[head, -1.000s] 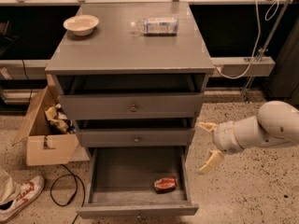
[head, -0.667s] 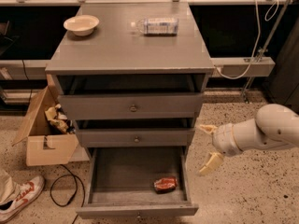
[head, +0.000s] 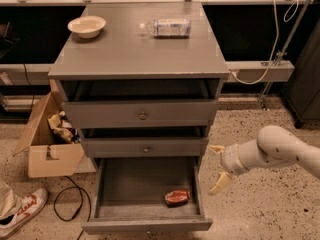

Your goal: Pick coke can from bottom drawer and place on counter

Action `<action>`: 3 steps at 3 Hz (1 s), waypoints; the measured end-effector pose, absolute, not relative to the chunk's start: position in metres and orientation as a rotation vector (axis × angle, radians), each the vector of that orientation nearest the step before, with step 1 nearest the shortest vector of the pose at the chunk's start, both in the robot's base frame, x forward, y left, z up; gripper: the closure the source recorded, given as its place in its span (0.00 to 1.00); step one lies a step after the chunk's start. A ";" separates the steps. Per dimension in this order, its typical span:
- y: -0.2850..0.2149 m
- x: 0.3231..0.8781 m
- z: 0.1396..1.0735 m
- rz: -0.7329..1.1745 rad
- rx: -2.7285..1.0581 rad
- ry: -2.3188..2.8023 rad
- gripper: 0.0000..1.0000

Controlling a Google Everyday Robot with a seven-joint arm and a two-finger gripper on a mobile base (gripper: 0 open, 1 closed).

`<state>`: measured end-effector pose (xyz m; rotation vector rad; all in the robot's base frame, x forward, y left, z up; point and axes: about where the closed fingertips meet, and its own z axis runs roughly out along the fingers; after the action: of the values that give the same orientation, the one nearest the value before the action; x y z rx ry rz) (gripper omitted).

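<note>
Bottom drawer (head: 145, 226) is standing pulled open beneath the counter (head: 135, 54). Coke can (head: 177, 197) is lying on its side in the drawer's front right area. Gripper (head: 216, 169) is hovering just right of the drawer, fingers spread apart, grasping nothing.

So there's just the one arm (head: 282, 148) in the shot, a chunky cream-white thing that comes in from the right edge at roughly 3:30 and reaches toward 9 o'clock, pretty much level with a slight downward lean. It narrows into a rounded wrist (head: 234, 159), and the gripper (head: 218, 166) ends up at about 4:30 from the middle of the view, low down. The two yellowish fingers (head: 220, 183) are spread wide apart with nothing between them. The upper one pokes out toward 9 o'clock, and the lower one angles down toward 7 o'clock. The gripper isn't touching anything, it just hangs in the air.
</note>
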<state>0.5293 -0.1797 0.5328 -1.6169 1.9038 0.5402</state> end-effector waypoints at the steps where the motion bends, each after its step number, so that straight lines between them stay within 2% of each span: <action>1: -0.190 0.544 0.456 0.556 -1.670 1.915 0.00; 2: -0.194 0.551 0.374 0.590 -1.695 1.944 0.00; 3: -0.194 0.551 0.375 0.590 -1.696 1.943 0.00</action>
<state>0.5513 -0.1935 0.3749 -1.6959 1.9432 0.5896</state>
